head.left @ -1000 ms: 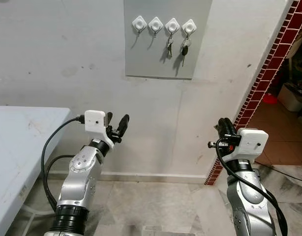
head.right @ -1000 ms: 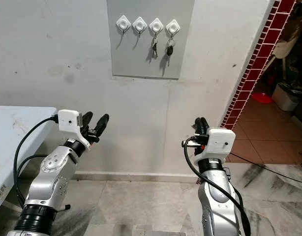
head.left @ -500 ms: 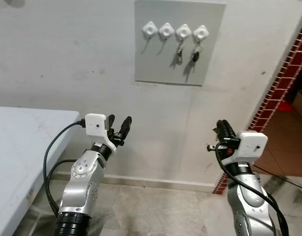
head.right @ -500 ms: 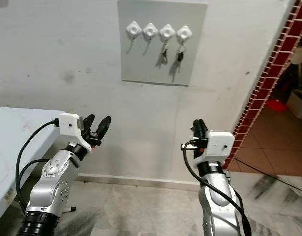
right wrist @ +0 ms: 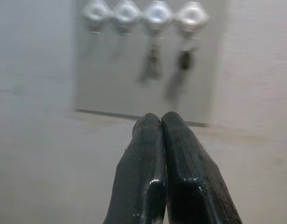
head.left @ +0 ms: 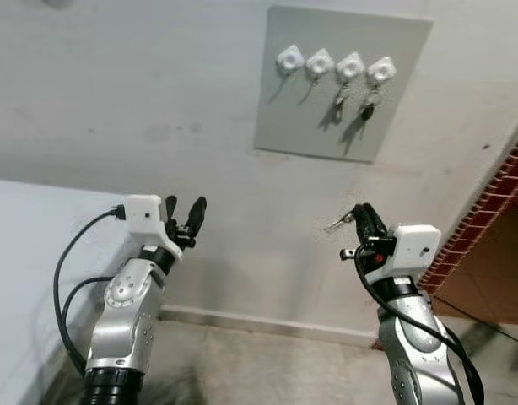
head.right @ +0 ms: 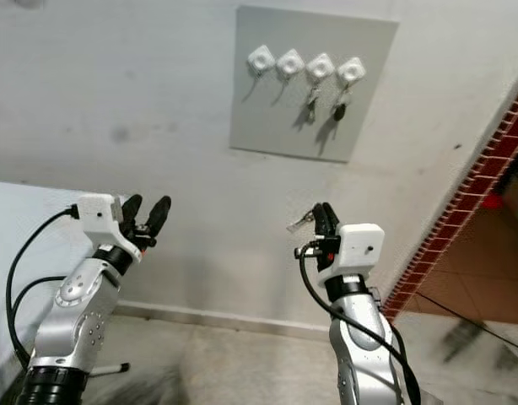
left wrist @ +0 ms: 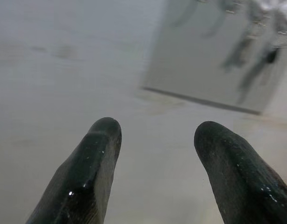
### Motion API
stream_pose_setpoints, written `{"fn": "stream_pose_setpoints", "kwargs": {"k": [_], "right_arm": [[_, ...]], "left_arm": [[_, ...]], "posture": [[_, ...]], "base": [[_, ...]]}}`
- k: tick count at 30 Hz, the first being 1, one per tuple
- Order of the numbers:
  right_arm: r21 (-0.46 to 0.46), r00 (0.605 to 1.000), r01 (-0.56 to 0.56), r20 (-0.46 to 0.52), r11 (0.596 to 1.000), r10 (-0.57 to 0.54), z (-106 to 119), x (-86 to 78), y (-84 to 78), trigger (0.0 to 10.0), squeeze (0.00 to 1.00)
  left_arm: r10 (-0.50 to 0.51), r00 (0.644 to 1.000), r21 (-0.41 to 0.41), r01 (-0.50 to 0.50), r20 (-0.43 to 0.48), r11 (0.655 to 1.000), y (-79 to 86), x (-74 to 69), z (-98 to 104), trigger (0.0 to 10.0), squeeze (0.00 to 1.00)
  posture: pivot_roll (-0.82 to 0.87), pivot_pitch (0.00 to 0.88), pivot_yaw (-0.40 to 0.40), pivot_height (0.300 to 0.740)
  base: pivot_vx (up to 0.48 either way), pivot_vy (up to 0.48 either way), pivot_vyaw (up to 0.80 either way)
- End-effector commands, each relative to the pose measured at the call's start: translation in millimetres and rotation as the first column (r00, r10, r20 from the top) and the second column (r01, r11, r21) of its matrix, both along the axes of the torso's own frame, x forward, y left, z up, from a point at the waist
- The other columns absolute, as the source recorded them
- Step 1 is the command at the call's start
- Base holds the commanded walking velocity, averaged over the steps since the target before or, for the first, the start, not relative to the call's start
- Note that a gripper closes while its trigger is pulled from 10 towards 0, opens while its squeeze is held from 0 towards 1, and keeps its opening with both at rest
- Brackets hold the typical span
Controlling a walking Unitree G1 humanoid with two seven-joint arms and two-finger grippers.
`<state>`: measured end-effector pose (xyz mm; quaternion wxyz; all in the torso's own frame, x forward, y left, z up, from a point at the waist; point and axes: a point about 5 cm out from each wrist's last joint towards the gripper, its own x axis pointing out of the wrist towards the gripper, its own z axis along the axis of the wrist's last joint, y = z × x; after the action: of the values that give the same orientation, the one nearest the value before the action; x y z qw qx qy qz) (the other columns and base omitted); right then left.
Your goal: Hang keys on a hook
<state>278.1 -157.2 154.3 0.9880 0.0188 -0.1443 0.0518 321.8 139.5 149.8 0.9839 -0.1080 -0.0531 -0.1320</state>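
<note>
1. Right gripper (head.left: 364, 221) of two long black fingers is raised in front of the pale wall, fingers pressed together on a small silver key (head.left: 337, 223) that sticks out to its left.
2. Right wrist view shows those fingertips (right wrist: 155, 125) touching each other, pointed toward the grey rectangular wall panel (right wrist: 134, 60).
3. Left gripper (head.left: 184, 215), on its silver arm, is also raised, its black fingers (left wrist: 99, 154) spread apart and holding nothing.
4. On the panel, high on the wall, four white diamond-shaped hooks (head.left: 335, 64) sit in a row.
5. Two right-hand hooks each carry keys: a silver bunch (head.left: 340, 97) and a dark-headed key (head.left: 368, 108); the two left-hand hooks are bare.
6. White tabletop (head.left: 27, 245) lies at the robot's left, near the left arm.
7. Red-brick-patterned wall edge (head.left: 487, 224) runs down the right side.
</note>
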Motion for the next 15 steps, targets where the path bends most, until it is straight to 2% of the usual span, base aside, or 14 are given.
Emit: {"fn": "stream_pose_setpoints", "kwargs": {"k": [1,15], "right_arm": [[0.008,0.999,0.004,0.032,1.000,-0.005,7.9,0.7,-2.8,10.0,0.00],[0.004,1.000,-0.003,0.029,1.000,0.003,7.8,-0.2,-3.1,10.0,0.00]], "left_arm": [[-0.019,1.000,0.006,0.019,0.009,1.000,-3.3,-0.2,3.6,10.0,0.00],[-0.014,1.000,-0.003,0.014,0.003,1.000,-3.9,-1.2,2.8,10.0,0.00]], "posture": [[-0.04,0.000,-0.047,0.740],[-0.04,0.000,-0.052,0.740]], "base": [[0.382,0.000,0.00],[0.383,0.000,0.00]]}}
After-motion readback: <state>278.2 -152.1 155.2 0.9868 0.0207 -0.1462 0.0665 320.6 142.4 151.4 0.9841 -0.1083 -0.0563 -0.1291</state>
